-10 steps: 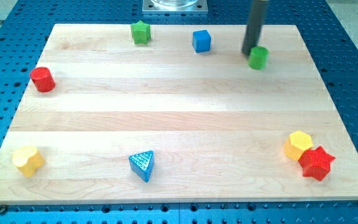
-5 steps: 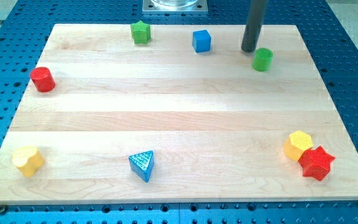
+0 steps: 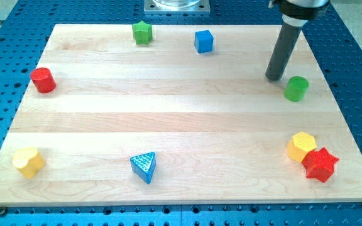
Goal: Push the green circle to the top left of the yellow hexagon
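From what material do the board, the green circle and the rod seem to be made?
Board: light wood, likely maple, matte; grain and plank seams show.
Green circle: probably plastic, with uniform saturated colour and a smooth, slightly glossy top.
Rod, ending in my tip just to the upper left of the circle: dark and smooth, metal or plastic; I cannot tell which.

We see a pale wooden tabletop (image 3: 168,119) resting on a blue perforated base (image 3: 357,75). On it lie a green star (image 3: 142,32) and a blue cube (image 3: 203,41) near the view's top, a red cylinder (image 3: 43,80) at the left, a green circle (image 3: 296,88) at the right, a yellow block (image 3: 28,162) at bottom left, a blue triangle (image 3: 144,166) low down, and a yellow hexagon (image 3: 301,146) touching a red star (image 3: 320,164) at bottom right.
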### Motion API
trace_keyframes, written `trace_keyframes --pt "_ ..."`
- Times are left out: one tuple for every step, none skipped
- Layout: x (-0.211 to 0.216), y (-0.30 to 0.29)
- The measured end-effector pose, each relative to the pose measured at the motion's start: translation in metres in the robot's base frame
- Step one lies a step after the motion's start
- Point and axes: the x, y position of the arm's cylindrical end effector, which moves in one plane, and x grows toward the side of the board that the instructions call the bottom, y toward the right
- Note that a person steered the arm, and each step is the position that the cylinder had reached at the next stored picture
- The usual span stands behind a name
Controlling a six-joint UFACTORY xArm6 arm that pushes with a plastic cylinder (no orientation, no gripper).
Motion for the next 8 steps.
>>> trace_keyframes --pt "0.037 0.02" --pt "0.095 0.024" --pt "0.089 0.016" --pt "0.071 0.036" --pt "0.101 0.078" --pt "0.13 0.089" --pt "0.15 0.051" --pt "0.119 0.033"
